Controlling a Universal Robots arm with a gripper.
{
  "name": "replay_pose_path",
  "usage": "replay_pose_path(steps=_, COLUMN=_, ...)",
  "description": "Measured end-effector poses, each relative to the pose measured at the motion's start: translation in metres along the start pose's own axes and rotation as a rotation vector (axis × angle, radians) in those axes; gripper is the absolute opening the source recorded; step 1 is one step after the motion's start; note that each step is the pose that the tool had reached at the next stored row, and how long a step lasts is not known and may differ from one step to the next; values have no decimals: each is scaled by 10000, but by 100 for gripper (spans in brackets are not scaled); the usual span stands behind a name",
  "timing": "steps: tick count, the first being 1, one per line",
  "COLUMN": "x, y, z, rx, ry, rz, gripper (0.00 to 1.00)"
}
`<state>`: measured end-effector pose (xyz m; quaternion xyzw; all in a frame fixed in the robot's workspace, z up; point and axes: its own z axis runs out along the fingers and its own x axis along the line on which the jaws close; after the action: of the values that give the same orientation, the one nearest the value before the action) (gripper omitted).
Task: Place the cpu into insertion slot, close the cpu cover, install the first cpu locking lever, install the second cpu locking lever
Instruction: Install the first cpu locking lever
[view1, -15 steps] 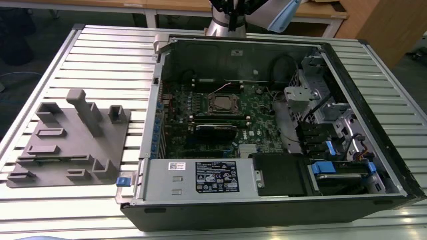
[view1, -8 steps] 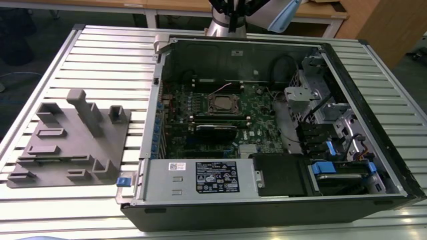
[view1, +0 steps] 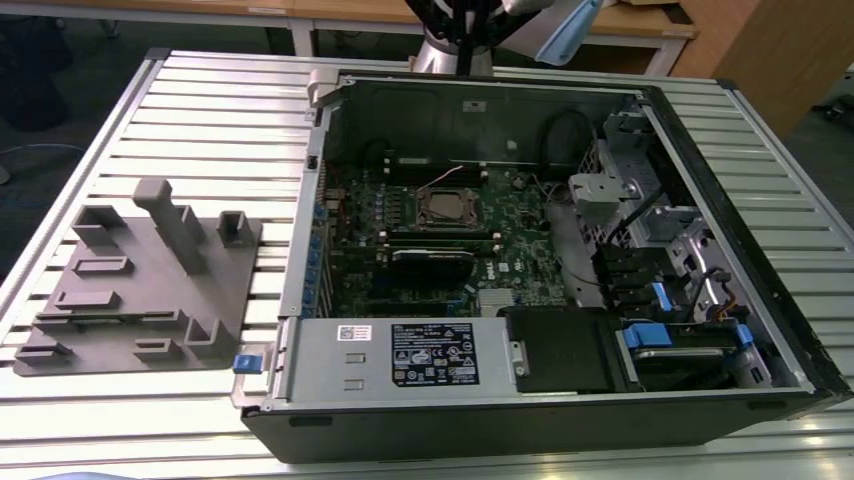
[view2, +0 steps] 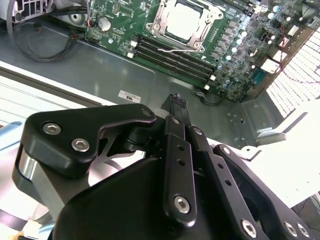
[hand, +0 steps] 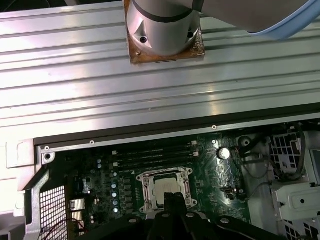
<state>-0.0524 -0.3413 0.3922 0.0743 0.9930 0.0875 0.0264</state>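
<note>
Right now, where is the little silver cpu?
The cpu sits in the insertion slot on the green circuit board, beside the long black memory slots, near the middle of the open computer case in the exterior view.

Silver-grey cpu (view2: 181, 22) sits flat in insertion slot (view2: 159, 26) w/ silvery rim.

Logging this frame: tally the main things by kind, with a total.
computer case: 1
grey fixture block: 1
green circuit board: 1
cpu: 1
gripper: 1
Total: 5
</note>
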Motion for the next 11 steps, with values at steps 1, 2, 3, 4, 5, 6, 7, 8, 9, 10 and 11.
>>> replay_pose_path(steps=1, x=0, y=0, z=2, rx=1, ry=0, rz=0, gripper=10)
replay_pose_path(steps=2, x=0, y=0, z=1, rx=3, ry=1, rz=-1, gripper=10)
replay_pose_path(steps=3, x=-1, y=0, z=2, rx=3, ry=1, rz=-1, gripper=10)
replay_pose_path(steps=4, x=0, y=-1, z=2, rx=3, ry=1, rz=-1, gripper=10)
replay_pose_path(steps=5, x=0, y=-1, z=3, rx=1, ry=1, rz=-1, gripper=10)
replay_pose_path(steps=6, x=0, y=-1, z=4, rx=3, ry=0, rz=-1, gripper=10)
replay_pose_path(steps=7, x=-1, y=-2, z=11, rx=15, ry=-4, rz=-3, gripper=10)
replay_pose_path(steps=8, x=0, y=-4, z=18, rx=62, ry=-10, rz=-6, gripper=10)
replay_pose_path(steps=9, x=0, y=-5, z=26, rx=110, ry=-16, rz=-8, gripper=10)
replay_pose_path(steps=10, x=1, y=-7, z=37, rx=149, ry=-21, rz=-11, gripper=10)
replay_pose_path(steps=11, x=2, y=-10, z=49, rx=178, ry=-26, rz=-13, gripper=10)
